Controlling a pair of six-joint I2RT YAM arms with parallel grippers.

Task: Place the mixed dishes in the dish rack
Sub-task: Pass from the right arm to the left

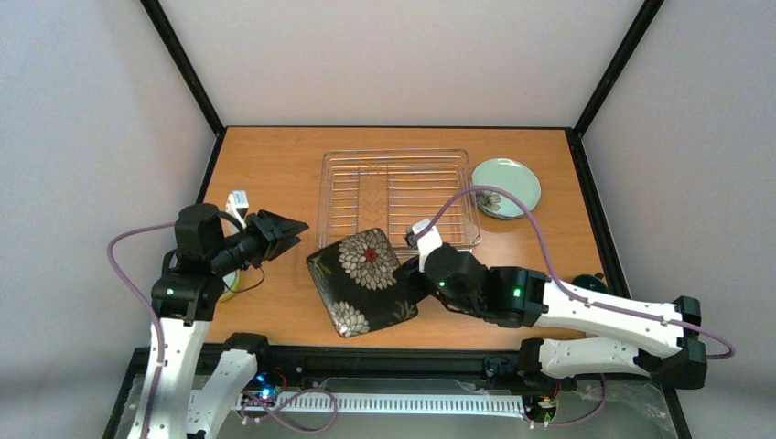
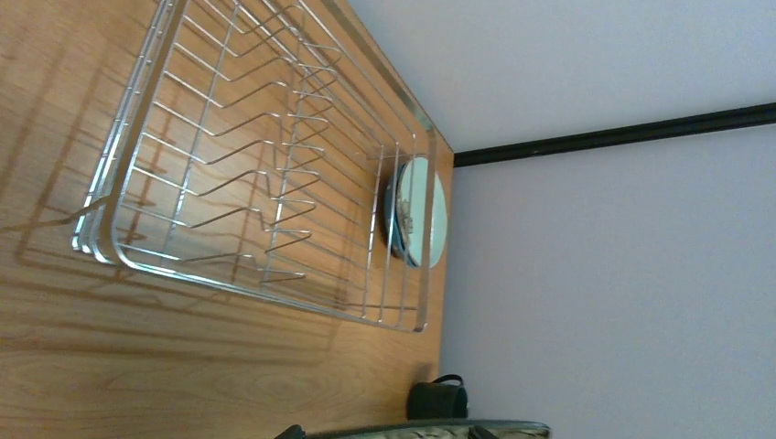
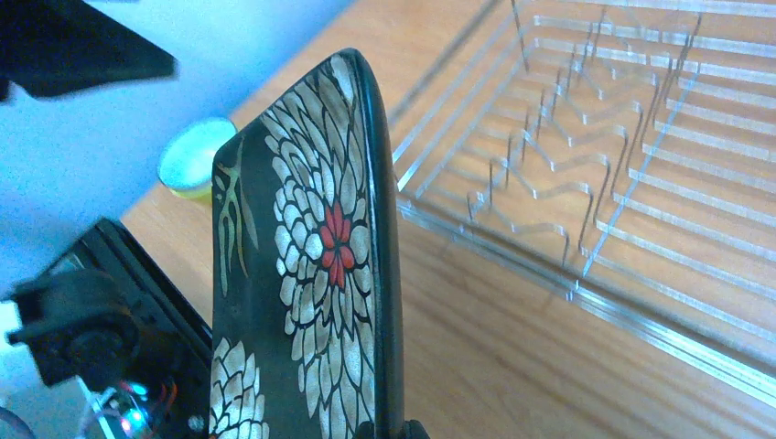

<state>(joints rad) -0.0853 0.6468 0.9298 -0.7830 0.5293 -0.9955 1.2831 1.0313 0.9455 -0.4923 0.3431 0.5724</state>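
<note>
My right gripper [image 1: 409, 274] is shut on the edge of the black square floral plate [image 1: 361, 279], which is tilted up just in front of the dish rack [image 1: 327, 197]. In the right wrist view the plate [image 3: 311, 265] stands on edge between my fingertips [image 3: 414, 430], with the rack [image 3: 567, 274] to its right. My left gripper [image 1: 288, 233] hangs open left of the plate and holds nothing. A pale mint plate [image 1: 506, 186] lies right of the rack. The dark green mug [image 2: 437, 400] stands near the right table edge. A yellow-green bowl [image 3: 195, 158] sits at the left.
The rack [image 2: 119, 256] holds no dishes among its upright tines. A grey flower is painted at the mint plate's near edge. My right arm [image 1: 586, 311] reaches across the front right of the wooden table [image 1: 274, 174]. Black frame posts border the table.
</note>
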